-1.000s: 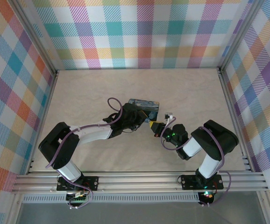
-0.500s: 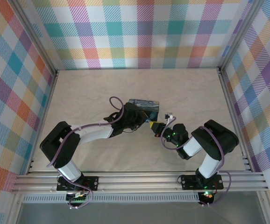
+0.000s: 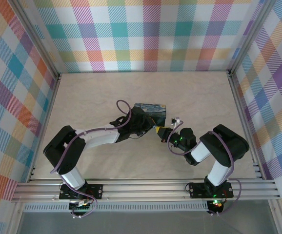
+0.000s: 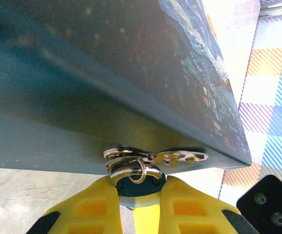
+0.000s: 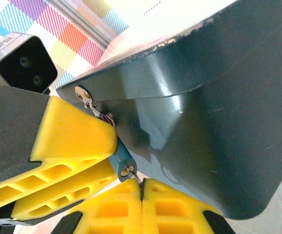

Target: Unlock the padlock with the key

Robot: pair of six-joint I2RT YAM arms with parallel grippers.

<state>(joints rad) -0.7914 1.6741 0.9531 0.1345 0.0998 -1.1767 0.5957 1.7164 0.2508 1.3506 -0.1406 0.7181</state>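
Against the night-sky tin (image 3: 150,111), the left tool (image 4: 138,192) clamps the tiny bluish padlock (image 5: 123,165) while the right tool (image 5: 141,189) pinches a thin key (image 5: 136,178) at its hole.

Our left arm (image 3: 99,138) and right arm (image 3: 219,146) bend in from the bottom of the top view and meet near the middle. Our left gripper (image 4: 138,195) squeezes the padlock (image 4: 130,188) between its yellow fingers. Our right gripper (image 5: 141,189) has its fingers pressed tight together.
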